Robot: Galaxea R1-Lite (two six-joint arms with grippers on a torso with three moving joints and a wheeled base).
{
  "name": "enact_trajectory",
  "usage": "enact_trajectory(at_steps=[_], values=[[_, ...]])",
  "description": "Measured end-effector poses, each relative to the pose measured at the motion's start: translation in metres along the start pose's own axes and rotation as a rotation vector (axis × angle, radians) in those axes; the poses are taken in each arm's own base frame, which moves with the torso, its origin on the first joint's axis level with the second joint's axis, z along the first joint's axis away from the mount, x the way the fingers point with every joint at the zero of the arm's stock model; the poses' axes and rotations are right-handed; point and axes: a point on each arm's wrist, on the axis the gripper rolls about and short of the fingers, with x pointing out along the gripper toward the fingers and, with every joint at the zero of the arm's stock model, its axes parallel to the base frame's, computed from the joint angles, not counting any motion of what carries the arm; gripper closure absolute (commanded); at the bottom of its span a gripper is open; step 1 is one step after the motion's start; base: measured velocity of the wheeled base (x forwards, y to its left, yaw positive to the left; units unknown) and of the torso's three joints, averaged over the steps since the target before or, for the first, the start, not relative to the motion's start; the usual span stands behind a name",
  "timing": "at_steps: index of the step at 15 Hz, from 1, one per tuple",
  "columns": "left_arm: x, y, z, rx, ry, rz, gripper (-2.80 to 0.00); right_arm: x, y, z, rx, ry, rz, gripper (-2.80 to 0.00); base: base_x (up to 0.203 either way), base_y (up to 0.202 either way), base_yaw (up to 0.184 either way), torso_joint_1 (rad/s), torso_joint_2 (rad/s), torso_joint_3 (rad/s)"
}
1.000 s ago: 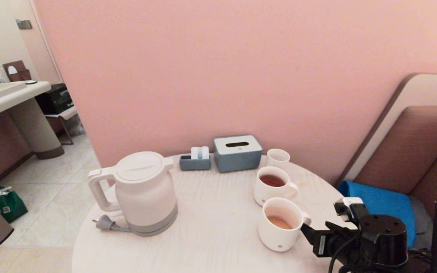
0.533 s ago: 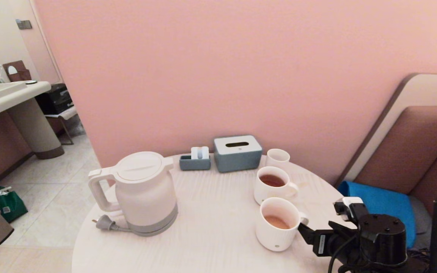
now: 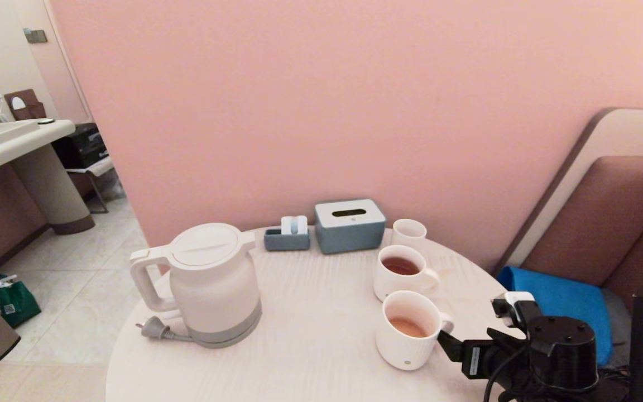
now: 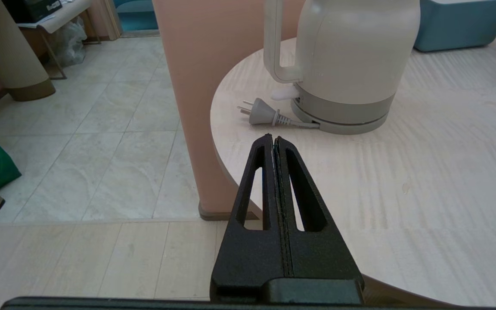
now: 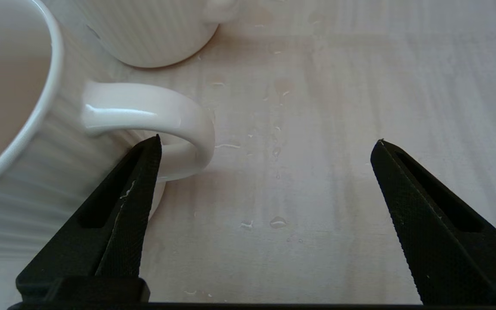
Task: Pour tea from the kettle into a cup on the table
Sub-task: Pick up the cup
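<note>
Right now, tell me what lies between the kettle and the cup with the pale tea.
Head view: only bare table lies between the kettle and the cup.

No lettering can be read anywhere; the white label (image 3: 475, 361) on the right arm is illegible.

Right gripper (image 5: 269, 142) spread wide over table (image 5: 338, 107); one fingertip (image 5: 147, 159) at cup (image 5: 28, 129) handle; droplets (image 5: 277, 221) between; second mug (image 5: 153, 30) beyond.
</note>
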Motion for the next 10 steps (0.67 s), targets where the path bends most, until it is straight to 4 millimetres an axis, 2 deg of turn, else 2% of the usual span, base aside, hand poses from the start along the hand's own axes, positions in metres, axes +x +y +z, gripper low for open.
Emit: enact_trajectory(at_steps=[10], values=[[0.0, 0.0, 0.0, 0.0, 0.0, 0.0, 0.0, 0.0061, 0.0027, 0.0057, 0.009, -0.03, 0.005, -2.8, 0.0, 0.0, 0.0, 0.0, 0.0, 0.0]])
